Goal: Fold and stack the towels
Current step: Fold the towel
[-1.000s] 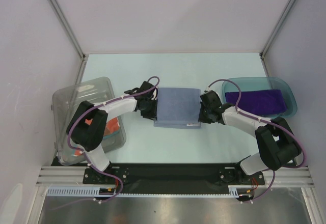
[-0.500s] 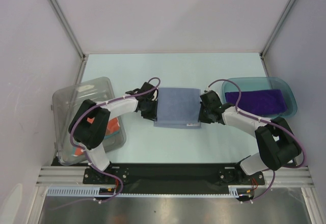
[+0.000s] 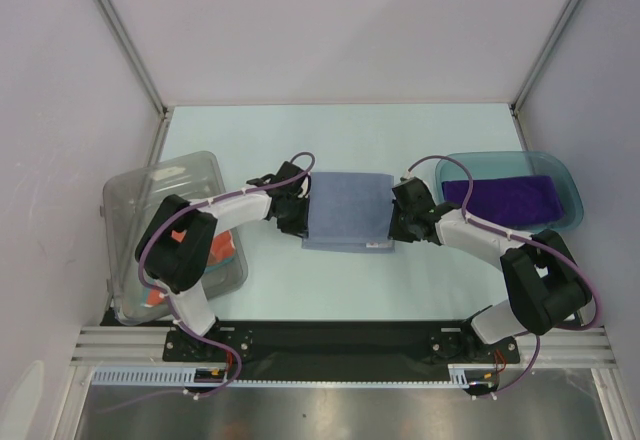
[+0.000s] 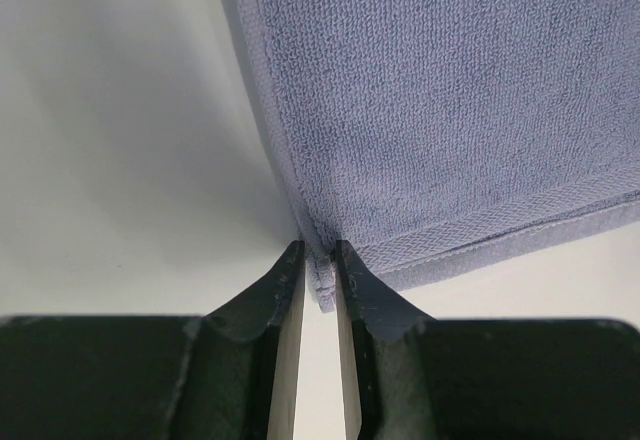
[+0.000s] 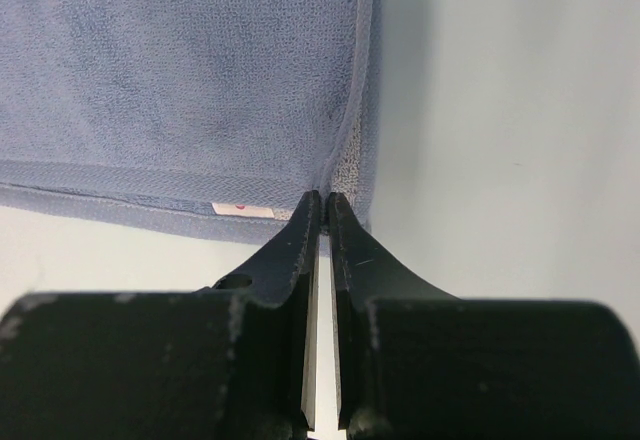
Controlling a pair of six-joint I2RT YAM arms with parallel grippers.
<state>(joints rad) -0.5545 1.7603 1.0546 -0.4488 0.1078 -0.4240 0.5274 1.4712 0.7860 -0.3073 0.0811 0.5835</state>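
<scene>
A folded blue-grey towel (image 3: 346, 210) lies flat in the middle of the table. My left gripper (image 3: 300, 222) is slightly open around the towel's near left corner (image 4: 322, 278), not yet pinching it. At the near right corner, my right gripper (image 3: 397, 224) is shut on the towel's edge (image 5: 345, 175), beside a small white label (image 5: 243, 209). A purple towel (image 3: 500, 198) lies folded in the teal tray (image 3: 570, 190) at the right. An orange towel (image 3: 222, 248) shows inside the clear bin (image 3: 170, 185) at the left.
The clear bin stands by the left wall under my left arm. The teal tray sits by the right wall. White walls close the table on three sides, and a metal rail (image 3: 340, 345) runs along the near edge.
</scene>
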